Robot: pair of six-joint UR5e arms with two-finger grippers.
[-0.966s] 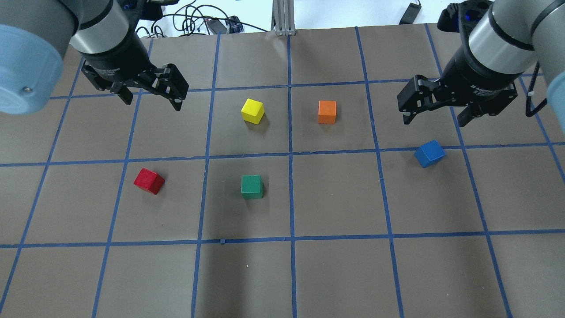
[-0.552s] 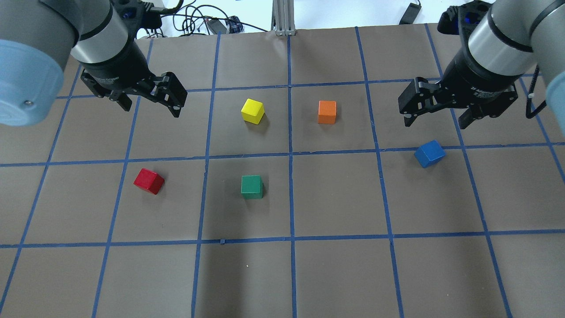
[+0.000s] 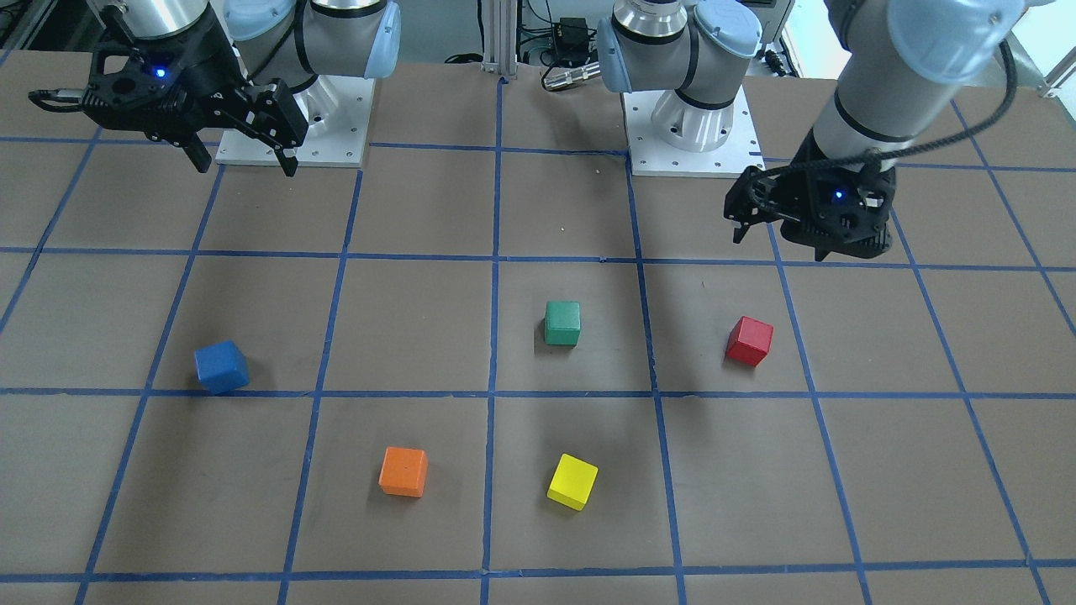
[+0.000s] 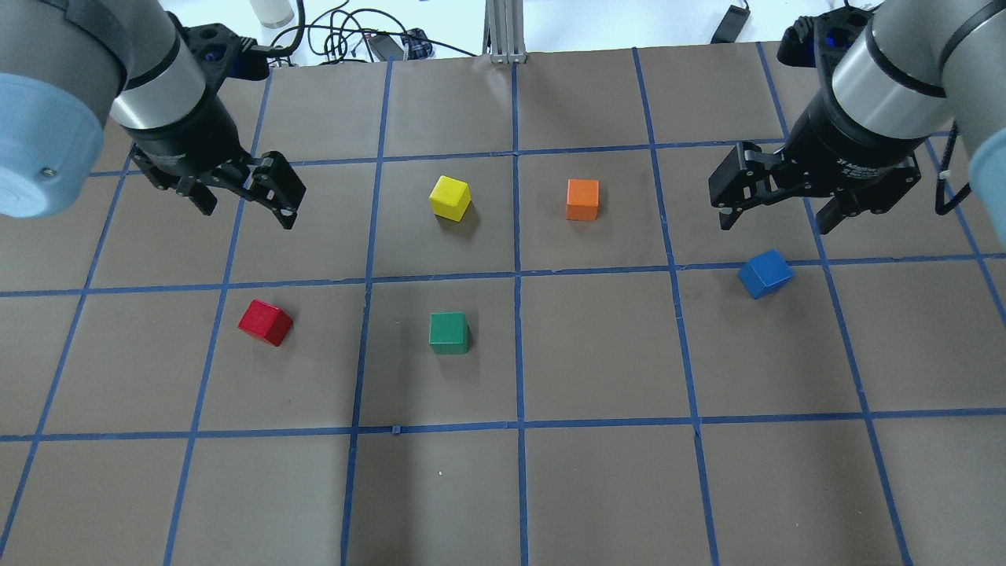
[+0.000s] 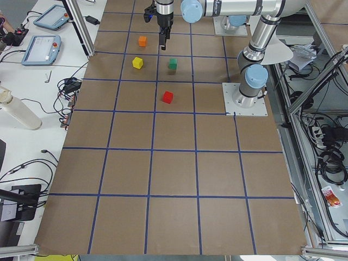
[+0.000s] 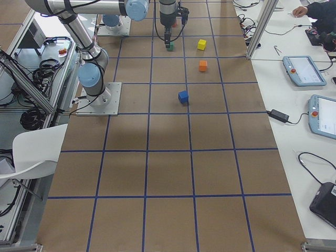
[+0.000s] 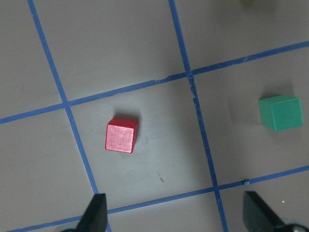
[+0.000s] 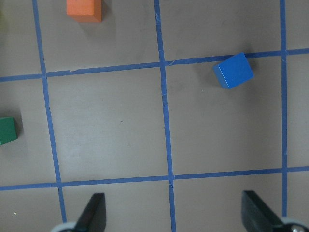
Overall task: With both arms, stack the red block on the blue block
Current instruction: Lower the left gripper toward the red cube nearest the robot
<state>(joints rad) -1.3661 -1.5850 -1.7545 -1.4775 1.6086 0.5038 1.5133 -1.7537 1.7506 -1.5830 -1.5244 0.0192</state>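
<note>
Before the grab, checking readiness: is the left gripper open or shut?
Open. The left gripper has its fingers wide apart with nothing between them; the red block lies untouched ahead.

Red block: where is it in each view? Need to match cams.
Front-facing: red block right of centre.
Overhead: red block left of centre.
Exterior left: red block upper middle.
Exterior right: not visible.
Left wrist: red block near centre.
Right wrist: absent.
Shared landmark: green block, in the adjacent grid cell.
</note>
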